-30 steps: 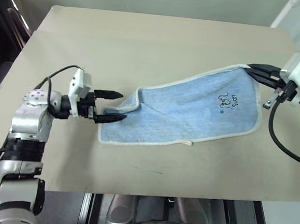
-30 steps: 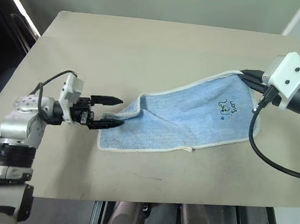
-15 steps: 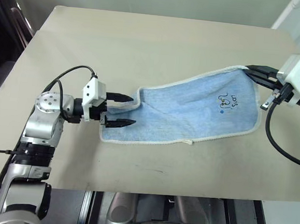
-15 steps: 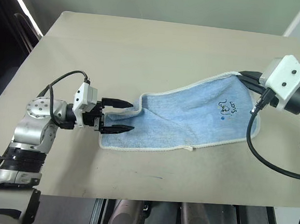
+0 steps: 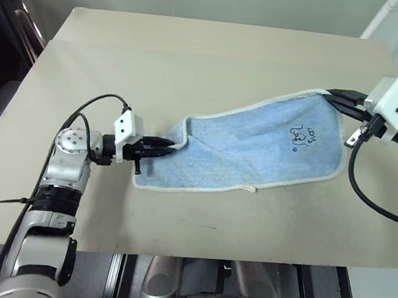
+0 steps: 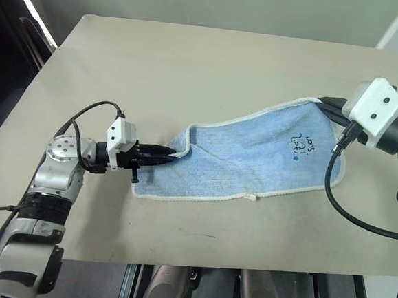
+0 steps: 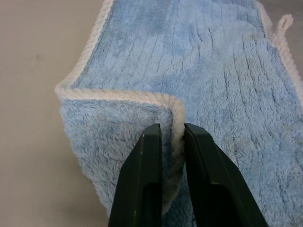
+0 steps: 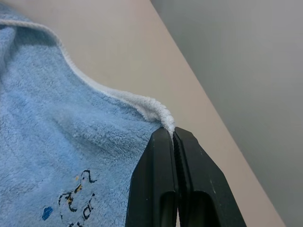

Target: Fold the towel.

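Eye views: light blue terry towel [image 5: 254,150] lies on the beige table [image 5: 192,59], one far corner raised; a thin hem pinch may slip once lifted.
Left wrist view: left gripper [image 7: 171,137] jaws nearly closed, clamping the folded whitish hem.
Right wrist view: right gripper [image 8: 173,137] jaws clenched on the raised corner.

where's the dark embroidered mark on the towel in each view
left eye: mark on the towel's raised right part, just short of the right gripper.
right eye: mark at the same spot, inward of that gripper.
left wrist: not in it; blue pile and white hem between the left fingers.
right wrist: mark low down, beside the fingers.
shared landmark: the white hem.
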You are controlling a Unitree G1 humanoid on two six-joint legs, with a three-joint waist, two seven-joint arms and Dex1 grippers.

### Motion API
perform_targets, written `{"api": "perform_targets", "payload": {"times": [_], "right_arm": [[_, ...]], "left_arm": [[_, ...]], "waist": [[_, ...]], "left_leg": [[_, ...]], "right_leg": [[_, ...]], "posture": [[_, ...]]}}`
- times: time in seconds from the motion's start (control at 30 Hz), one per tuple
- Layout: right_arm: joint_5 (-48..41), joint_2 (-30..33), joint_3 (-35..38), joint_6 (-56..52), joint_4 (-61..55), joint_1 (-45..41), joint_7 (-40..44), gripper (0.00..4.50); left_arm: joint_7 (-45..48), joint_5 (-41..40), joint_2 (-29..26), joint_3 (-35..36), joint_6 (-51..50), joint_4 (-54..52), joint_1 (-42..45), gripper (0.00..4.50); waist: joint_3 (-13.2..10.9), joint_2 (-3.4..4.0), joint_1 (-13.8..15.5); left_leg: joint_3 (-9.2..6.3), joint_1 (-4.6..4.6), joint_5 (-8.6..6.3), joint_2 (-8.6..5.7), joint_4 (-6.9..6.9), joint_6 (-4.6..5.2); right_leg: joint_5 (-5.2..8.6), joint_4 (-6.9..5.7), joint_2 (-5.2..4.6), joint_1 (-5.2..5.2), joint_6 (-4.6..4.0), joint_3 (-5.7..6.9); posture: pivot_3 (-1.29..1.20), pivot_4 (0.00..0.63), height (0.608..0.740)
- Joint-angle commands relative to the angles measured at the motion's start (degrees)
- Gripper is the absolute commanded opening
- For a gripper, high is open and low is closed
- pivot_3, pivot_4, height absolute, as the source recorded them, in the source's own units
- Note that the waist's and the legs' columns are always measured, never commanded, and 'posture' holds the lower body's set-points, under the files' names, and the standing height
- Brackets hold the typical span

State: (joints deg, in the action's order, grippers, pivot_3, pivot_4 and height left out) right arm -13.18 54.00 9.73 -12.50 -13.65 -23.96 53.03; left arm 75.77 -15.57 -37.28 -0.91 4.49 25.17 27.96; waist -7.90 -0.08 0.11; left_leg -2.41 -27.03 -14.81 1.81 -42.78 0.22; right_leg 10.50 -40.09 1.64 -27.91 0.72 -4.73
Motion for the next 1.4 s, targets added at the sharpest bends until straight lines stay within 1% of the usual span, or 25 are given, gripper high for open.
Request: {"api": "perform_targets", "payload": {"times": [0.03,0.17,0.4,0.5,0.63,0.77,0.87,0.9,0.97,1.03,1.13,1.27,1.4], "right_arm": [[0.0,0.1,1.4,0.7,-1.4,-0.3,-1.1,0.00],[-0.2,0.2,1.8,0.6,-1.5,-0.4,-1.4,0.00],[-0.2,0.6,3.0,0.7,-1.5,0.3,-2.0,0.00],[-0.3,0.8,3.4,0.7,-1.1,0.3,-2.2,0.00],[-0.6,1.0,4.0,0.7,1.4,-1.3,-2.7,0.00],[-0.5,0.8,4.2,1.7,6.5,-4.4,-3.2,0.00],[0.1,0.1,3.6,4.2,13.8,-8.6,-3.9,0.00],[0.3,-0.1,3.3,4.9,15.8,-9.9,-4.1,0.00],[0.1,-0.6,3.1,5.8,18.6,-11.8,-4.3,0.00],[0.1,-0.7,2.9,6.5,19.9,-12.6,-4.2,0.00],[3.2,-2.3,1.0,12.1,34.5,-21.6,-6.4,0.00],[6.5,-4.7,-1.3,19.5,51.1,-32.8,-7.6,0.00],[10.8,-6.7,-4.0,26.8,66.9,-41.8,-10.2,0.00]], "left_arm": [[-0.5,0.9,0.0,0.6,3.3,1.7,1.6,0.76],[-2.7,0.1,0.9,2.1,2.2,3.6,4.2,0.02],[-1.9,-2.5,0.3,3.5,-1.7,2.7,6.3,0.02],[-4.3,-2.0,0.7,4.2,-2.6,4.4,8.6,0.02],[-10.4,-1.2,2.0,6.0,-3.6,13.1,16.9,0.02],[-20.7,3.6,2.4,6.3,0.5,26.2,27.3,0.02],[-31.1,6.0,3.1,7.6,5.1,37.4,35.9,0.02],[-33.3,6.3,3.3,8.1,5.9,39.9,37.7,0.02],[-35.6,6.7,3.5,8.8,6.9,43.2,39.9,0.02],[-36.1,7.2,3.6,9.1,7.6,44.9,40.7,0.02],[-42.7,7.8,3.8,10.8,8.3,48.4,44.5,0.02],[-48.7,7.7,4.0,13.2,7.8,50.9,48.3,0.02],[-56.3,8.8,4.5,14.9,5.7,52.2,51.2,0.02]], "waist": [[0.0,0.00,0.0],[0.0,0.00,0.1],[0.0,0.00,0.0],[0.0,0.00,0.1],[0.0,0.00,0.3],[0.0,0.00,0.2],[0.0,0.00,0.2],[0.0,0.00,0.2],[0.0,0.01,0.1],[0.0,0.01,0.1],[-0.1,0.08,-0.1],[-0.1,0.09,-0.3],[-0.1,0.13,-0.4]], "left_leg": [[0.00,0.01,0.00,0.00,0.00,0.00],[-0.01,0.00,0.04,0.00,-0.06,0.06],[0.02,-0.04,0.03,0.00,-0.14,0.06],[0.00,-0.05,0.03,0.00,-0.16,0.06],[-0.02,-0.04,0.05,0.00,-0.24,0.09],[0.01,-0.03,0.06,0.00,-0.27,0.10],[0.02,-0.05,0.06,-0.01,-0.23,0.10],[0.03,-0.06,0.06,-0.01,-0.22,0.11],[0.03,-0.10,0.06,-0.02,-0.19,0.11],[0.07,-0.09,0.06,-0.02,-0.13,0.11],[0.10,-0.13,0.06,-0.03,-0.14,0.11],[0.14,-0.86,0.26,-0.04,-0.30,0.18],[0.21,-1.08,0.40,-0.07,-0.23,0.11]], "right_leg": [[0.00,-0.01,0.00,0.00,0.00,0.00],[-0.05,-0.01,0.00,0.03,0.05,0.01],[-0.07,0.01,0.00,0.05,0.09,0.00],[-0.08,0.00,0.00,0.05,0.10,0.01],[-0.12,0.00,0.00,0.11,0.15,0.01],[-0.19,0.02,-0.02,0.12,0.18,-0.01],[-0.24,0.05,-0.02,0.08,0.28,-0.01],[-0.28,0.06,-0.02,0.07,0.35,-0.02],[-0.42,0.11,-0.03,0.04,0.64,-0.03],[-0.38,0.13,-0.03,0.03,0.70,-0.02],[-0.32,0.11,-0.03,-0.04,0.75,-0.04],[-0.56,0.01,-0.13,-0.75,0.85,-0.07],[-0.58,-0.08,-0.16,-1.05,0.78,-0.05]], "posture": [[0.00,0.150,0.697],[0.00,0.150,0.697],[0.00,0.150,0.697],[0.00,0.150,0.697],[0.00,0.150,0.697],[0.00,0.150,0.697],[0.00,0.150,0.697],[0.00,0.150,0.697],[0.00,0.150,0.697],[0.00,0.150,0.697],[0.00,0.150,0.697],[0.00,0.150,0.697],[0.00,0.150,0.697]]}}
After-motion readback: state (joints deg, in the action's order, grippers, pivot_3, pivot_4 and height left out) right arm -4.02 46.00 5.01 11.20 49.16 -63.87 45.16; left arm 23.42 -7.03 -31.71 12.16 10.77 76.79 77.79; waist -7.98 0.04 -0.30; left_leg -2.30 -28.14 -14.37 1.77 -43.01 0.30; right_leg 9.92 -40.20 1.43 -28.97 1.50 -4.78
